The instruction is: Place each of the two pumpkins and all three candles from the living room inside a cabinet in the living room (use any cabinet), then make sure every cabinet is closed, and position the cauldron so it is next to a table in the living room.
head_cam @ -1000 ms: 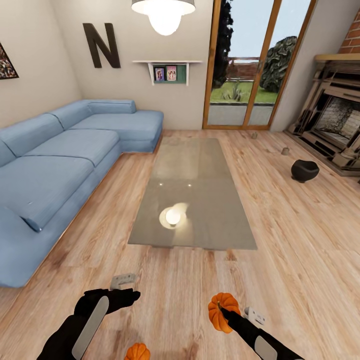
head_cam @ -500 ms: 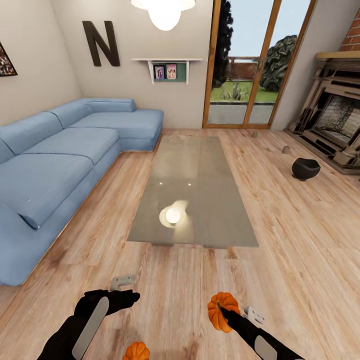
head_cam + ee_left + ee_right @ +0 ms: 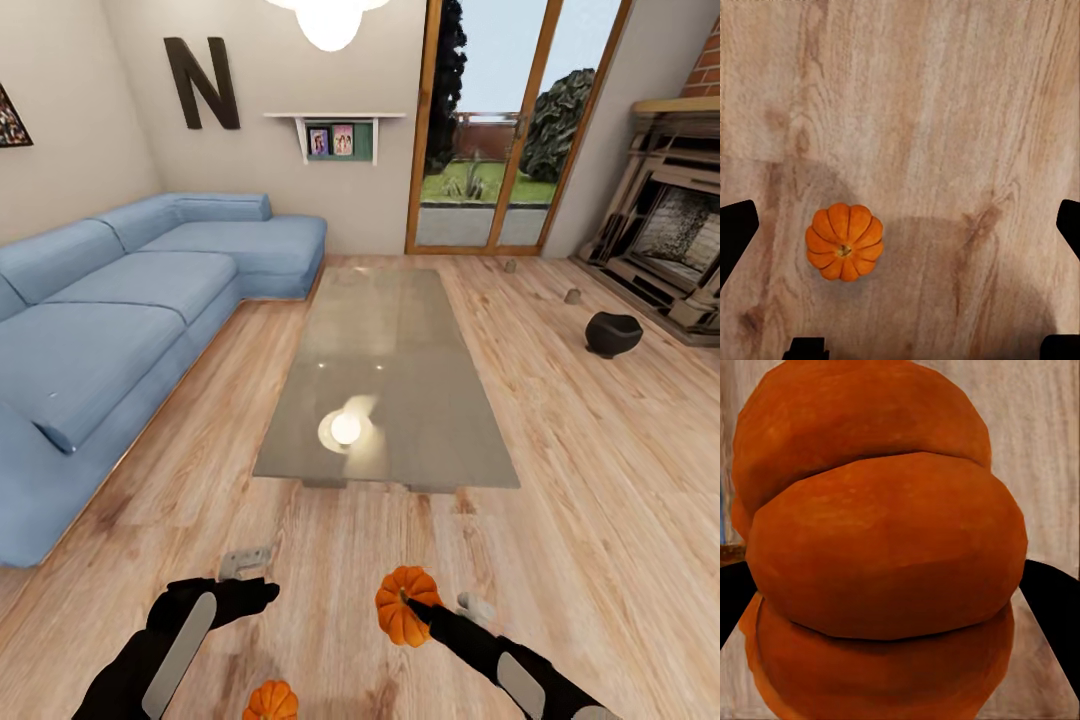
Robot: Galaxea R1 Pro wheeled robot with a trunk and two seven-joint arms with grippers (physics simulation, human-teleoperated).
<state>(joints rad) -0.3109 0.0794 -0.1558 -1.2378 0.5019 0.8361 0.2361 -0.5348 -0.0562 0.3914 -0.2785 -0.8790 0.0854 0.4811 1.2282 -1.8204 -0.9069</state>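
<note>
Head view: the right gripper (image 3: 418, 608) is clamping one orange ribbed pumpkin (image 3: 403, 605) above the wooden floor (image 3: 600, 480). The left gripper (image 3: 248, 592) is hanging empty over the floor, and its opening cannot be judged here. A second pumpkin (image 3: 271, 700) is lying on the floor near the left arm. Two candles (image 3: 572, 296) (image 3: 510, 266) are standing on the floor towards the glass doors (image 3: 500, 130), with the black cauldron (image 3: 611, 333) sitting near the fireplace (image 3: 670, 250). The glass surface (image 3: 385, 385) is lying beside the blue sofa (image 3: 120, 330).

Left wrist view: the finger pads (image 3: 735, 240) are standing wide apart, holding nothing; the floor pumpkin (image 3: 844, 241) is lying stem-up between them.

Right wrist view: the held pumpkin (image 3: 881, 551) is pressing between both dark fingers (image 3: 1054, 615).
</note>
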